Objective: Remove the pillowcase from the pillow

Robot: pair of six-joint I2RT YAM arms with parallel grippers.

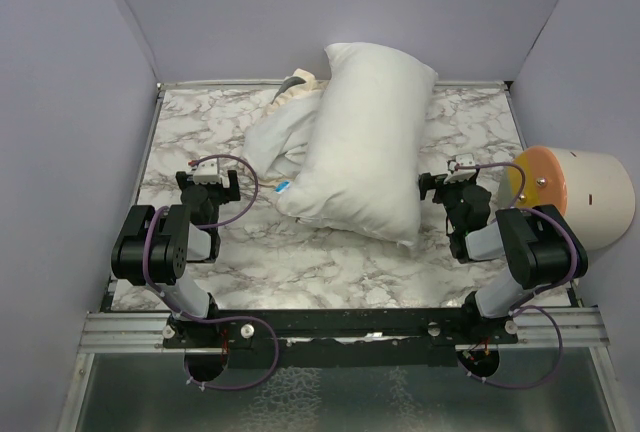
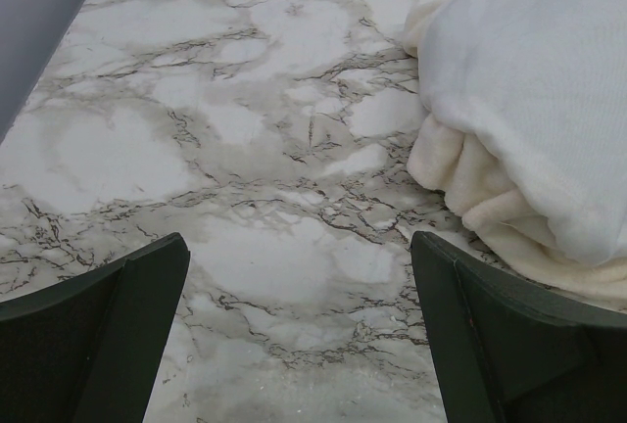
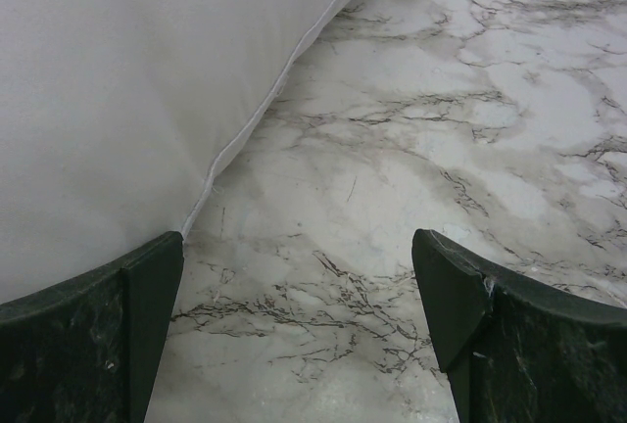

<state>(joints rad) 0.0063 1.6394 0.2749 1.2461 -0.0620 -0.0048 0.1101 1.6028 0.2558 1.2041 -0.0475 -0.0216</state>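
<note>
The pillow [image 1: 365,142], plump and plain white, lies lengthwise in the middle of the marble table [image 1: 300,262]. The pillowcase [image 1: 278,137] is a limp crumpled heap against its left side, white inner face up, with cream trim and a bit of grey at its far end. My left gripper [image 1: 210,190] sits low and open, left of the heap. In the left wrist view the left gripper [image 2: 299,247] holds nothing, with the pillowcase [image 2: 529,100] ahead to the right. My right gripper [image 1: 455,190] is open beside the pillow's right edge. The right wrist view shows the right gripper [image 3: 299,242] empty, its left finger close to the pillow [image 3: 127,80].
A round cream and orange container [image 1: 575,197] lies on its side at the table's right edge, just behind the right arm. Grey walls [image 1: 70,102] close in the left, back and right sides. Bare marble shows in front of the pillow.
</note>
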